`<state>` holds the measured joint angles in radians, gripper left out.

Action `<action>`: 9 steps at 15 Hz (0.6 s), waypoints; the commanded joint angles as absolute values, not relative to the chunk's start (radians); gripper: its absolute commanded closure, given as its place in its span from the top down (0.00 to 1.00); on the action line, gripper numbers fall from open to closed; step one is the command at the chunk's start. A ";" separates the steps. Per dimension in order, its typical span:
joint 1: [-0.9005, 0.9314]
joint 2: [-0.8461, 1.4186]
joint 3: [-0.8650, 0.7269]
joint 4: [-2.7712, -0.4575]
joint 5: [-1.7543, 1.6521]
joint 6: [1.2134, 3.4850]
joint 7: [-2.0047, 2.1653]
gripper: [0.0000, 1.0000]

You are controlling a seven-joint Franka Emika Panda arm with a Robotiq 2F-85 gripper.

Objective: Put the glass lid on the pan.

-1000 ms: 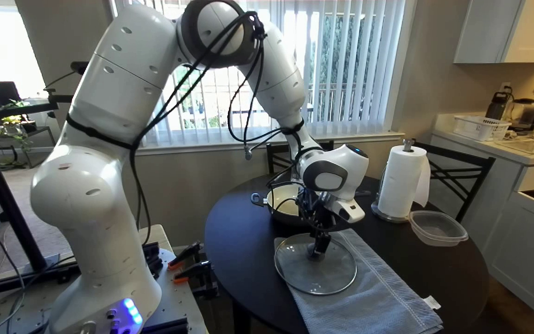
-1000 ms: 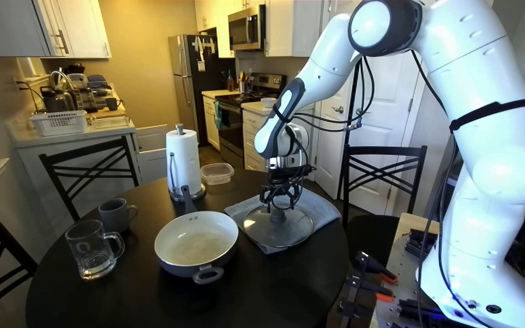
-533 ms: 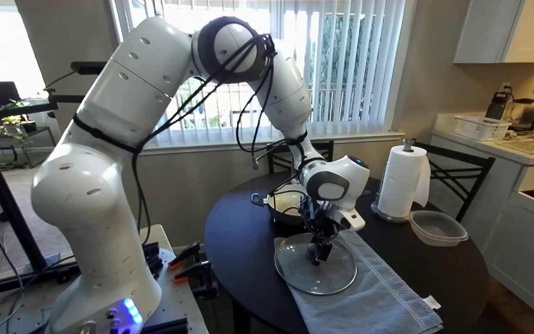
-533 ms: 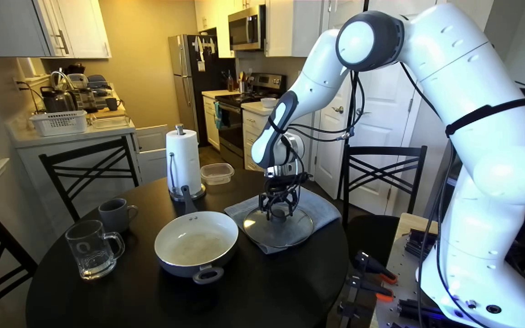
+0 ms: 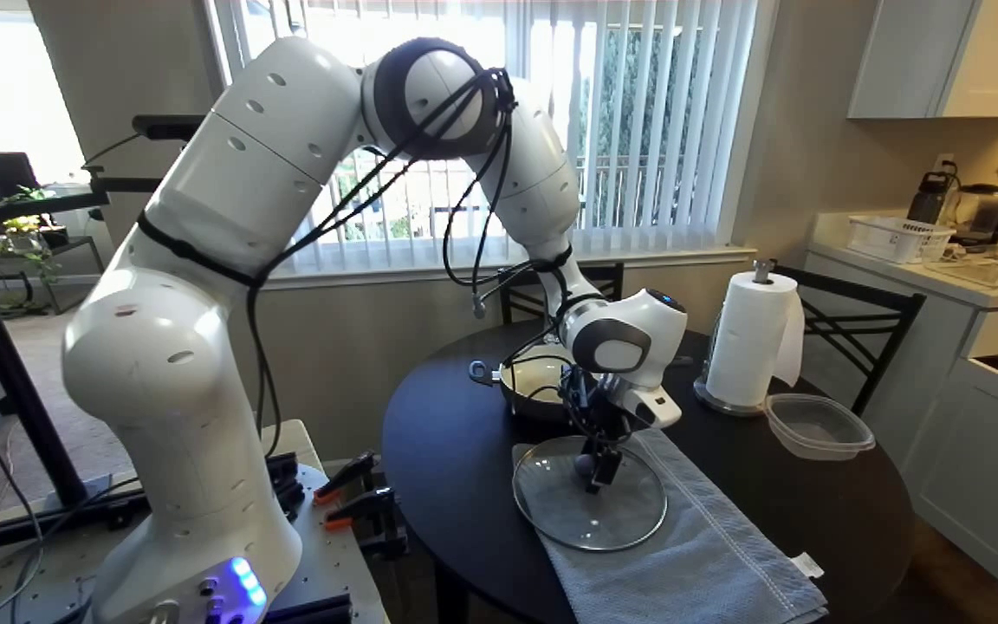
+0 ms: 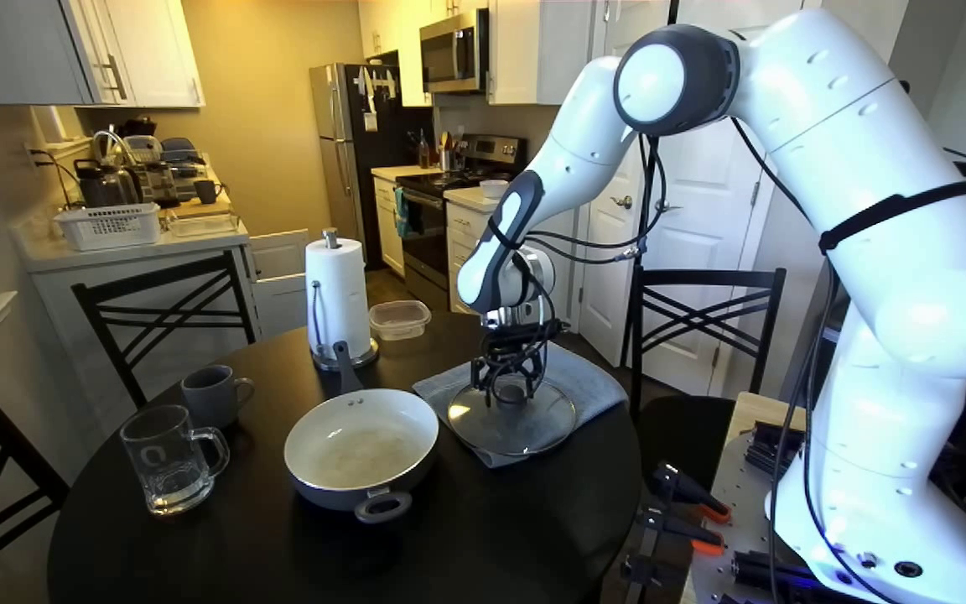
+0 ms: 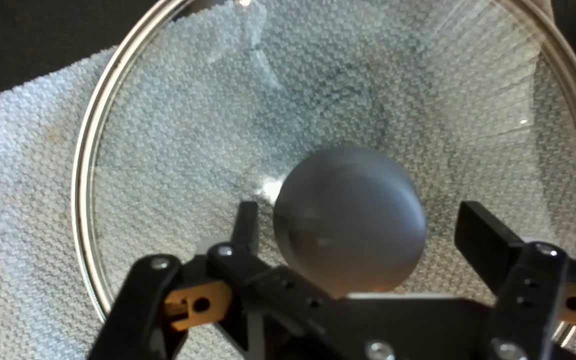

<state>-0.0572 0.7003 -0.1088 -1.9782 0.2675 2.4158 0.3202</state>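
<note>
Wrist view: the gripper [image 7: 363, 230] extends from 6 o'clock, jaws spread wider than the dark knob [image 7: 350, 220]. One black finger [image 7: 246, 225] stands at 9 o'clock of the knob, just beside it; the opposite finger [image 7: 485, 240] stands at 3 o'clock across a wider gap. Neither contacts the knob; nothing is gripped. Contact between fingers and glass cannot be determined. The glass lid [image 7: 338, 115] lies knob upward on a grey-blue towel [image 7: 23, 215]; near 11 o'clock its metal rim [image 7: 84, 200] overruns the towel's edge above the dark table [image 7: 28, 40].

In an exterior view, the pan [image 6: 361, 453] stands upright at about 9 o'clock from the lid, just beside it and apart, pale interior fully visible. Its long handle [image 6: 347, 369] points to 12 o'clock, its loop handle [image 6: 382, 515] between 5 and 6. A clear glass mug [image 6: 166, 461] stands at 9 o'clock from the pan, a grey mug [image 6: 210, 398] at 10. A paper towel roll [image 6: 338, 294] stands at 12 o'clock, with a clear plastic container [image 6: 400, 321] between 3 and 4 o'clock of the roll. The white arm [image 6: 877, 109] arches over the lid from 2 o'clock.

Farther out: a black chair [image 6: 709, 279] stands at 2 o'clock from the lid; a white basket [image 6: 110, 226] sits on the counter [image 6: 40, 243] between 10 and 11 o'clock from the pan; a stove [image 6: 424, 239] and refrigerator [image 6: 334, 143] stand near 12 o'clock.
</note>
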 commanded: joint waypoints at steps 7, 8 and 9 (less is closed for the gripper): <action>0.016 0.655 -0.164 -2.034 0.246 2.465 0.473 1.00; 0.019 0.651 -0.169 -2.041 0.248 2.472 0.484 1.00; 0.017 0.645 -0.173 -2.054 0.256 2.490 0.494 1.00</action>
<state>0.0036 0.6974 -0.1535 -1.9833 0.2664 2.4415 0.4386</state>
